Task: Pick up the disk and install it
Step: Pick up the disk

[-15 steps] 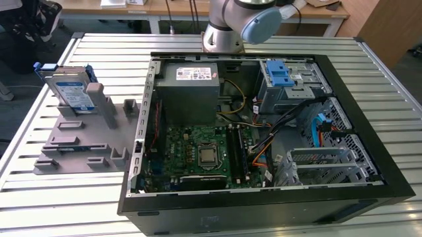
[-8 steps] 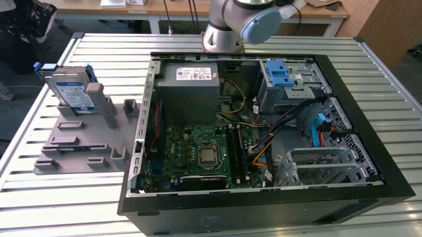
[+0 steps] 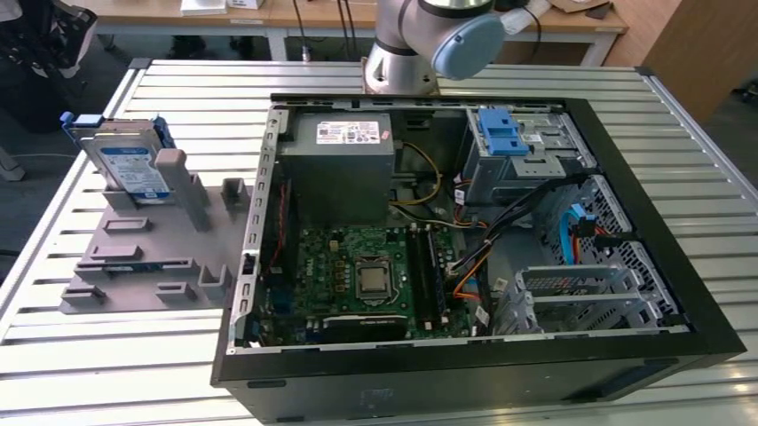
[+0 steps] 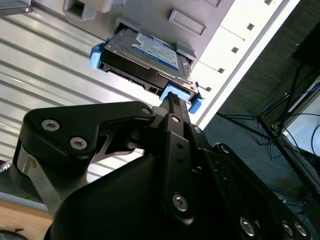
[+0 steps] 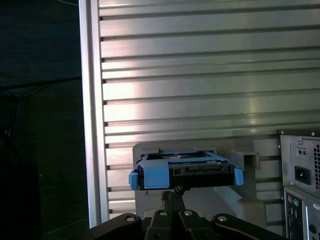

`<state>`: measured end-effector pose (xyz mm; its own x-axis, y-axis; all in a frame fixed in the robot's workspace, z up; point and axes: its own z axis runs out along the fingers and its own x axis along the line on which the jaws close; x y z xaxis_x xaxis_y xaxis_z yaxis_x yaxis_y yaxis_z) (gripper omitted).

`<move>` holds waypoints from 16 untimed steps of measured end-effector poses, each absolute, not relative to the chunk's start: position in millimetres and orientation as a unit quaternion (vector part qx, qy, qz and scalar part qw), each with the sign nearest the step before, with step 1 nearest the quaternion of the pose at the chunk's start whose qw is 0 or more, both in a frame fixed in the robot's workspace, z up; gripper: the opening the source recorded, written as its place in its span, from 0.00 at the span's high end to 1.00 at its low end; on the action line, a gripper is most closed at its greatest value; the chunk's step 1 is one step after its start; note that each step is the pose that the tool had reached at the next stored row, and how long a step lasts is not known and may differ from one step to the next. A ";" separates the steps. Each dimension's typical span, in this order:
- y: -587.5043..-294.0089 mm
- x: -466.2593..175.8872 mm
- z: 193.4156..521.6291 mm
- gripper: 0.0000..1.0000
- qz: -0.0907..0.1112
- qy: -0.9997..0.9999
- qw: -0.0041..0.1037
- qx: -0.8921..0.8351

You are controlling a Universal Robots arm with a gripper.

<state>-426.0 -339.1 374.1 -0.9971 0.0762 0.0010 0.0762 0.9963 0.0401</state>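
Black claw (image 4: 170,97) linkage sits closest to the lens in both wrist views, its two fingers drawn together on nothing in the first wrist view (image 5: 174,191). The tip points at the near edge of the disk (image 4: 145,55), right by the blue carrier bracket; whether it touches the bracket I cannot tell.

That disk (image 5: 182,172) is a silver hard drive with a white-and-blue label. In the exterior view it (image 3: 128,164) stands upright on its edge in a slot of a grey holder (image 3: 142,257), at the exterior view's left. The holder lies flat on the slatted aluminium surface (image 3: 119,364), just beside the open computer case (image 3: 698,319).

Inside the case, a grey power supply (image 3: 337,151) sits at the far side, a green motherboard (image 3: 355,275) lies below it, and a metal drive cage (image 3: 516,142) with blue latches stands toward the exterior view's right. Cables run between cage and board. The robot arm (image 3: 432,35) rises from behind the case's far wall.
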 end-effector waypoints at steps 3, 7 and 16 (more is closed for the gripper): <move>-339.1 -426.1 374.1 0.89 0.020 0.999 0.000 0.038; -339.1 -426.1 374.1 0.89 0.020 0.999 0.000 0.038; -339.1 -426.1 374.0 0.89 0.020 1.000 0.000 0.008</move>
<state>-426.1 -339.1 374.0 -0.9999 0.0153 0.0010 0.0154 0.9991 0.0401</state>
